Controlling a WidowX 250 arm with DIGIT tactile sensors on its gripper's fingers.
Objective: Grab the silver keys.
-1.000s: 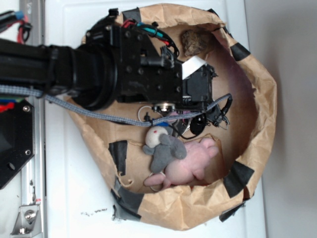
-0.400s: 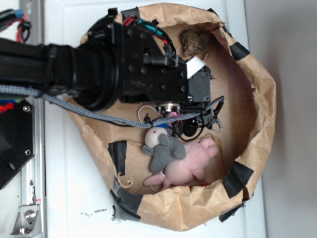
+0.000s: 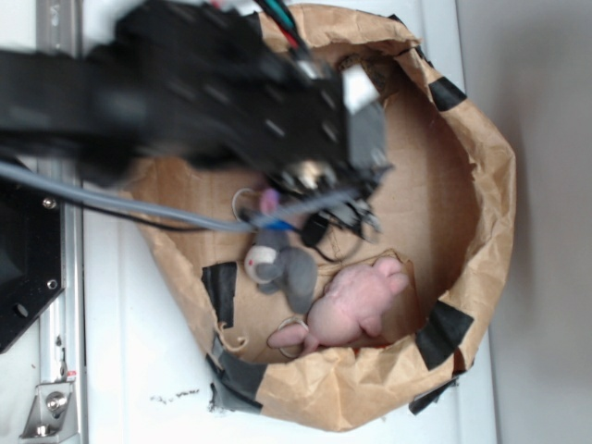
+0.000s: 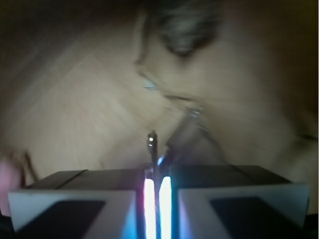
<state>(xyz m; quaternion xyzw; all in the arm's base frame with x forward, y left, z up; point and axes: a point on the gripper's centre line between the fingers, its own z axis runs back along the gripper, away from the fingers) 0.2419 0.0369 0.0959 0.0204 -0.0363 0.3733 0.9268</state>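
Observation:
My gripper (image 3: 340, 205) hangs over the middle of the brown paper bag (image 3: 481, 185), blurred by motion. In the wrist view the gripper (image 4: 157, 172) has its jaws almost together, with a thin metal piece pinched in the slit. That piece belongs to the silver keys (image 4: 185, 122), whose flat blades and wire rings dangle just beyond the fingertips. From outside, the keys (image 3: 335, 227) show as dark rings right under the fingers. A grey plush mouse (image 3: 282, 268) lies just left of and below them.
A pink plush (image 3: 356, 301) lies against the bag's lower wall. A brown lump (image 3: 370, 79) sits at the upper wall, partly behind the arm. Black tape patches (image 3: 222, 287) mark the bag's rim. A grey cable (image 3: 139, 208) runs along the arm.
The arm has swung up and to the left, and the keys have come along between the jaws. The grey plush mouse has shifted left. The pink plush has stayed put.

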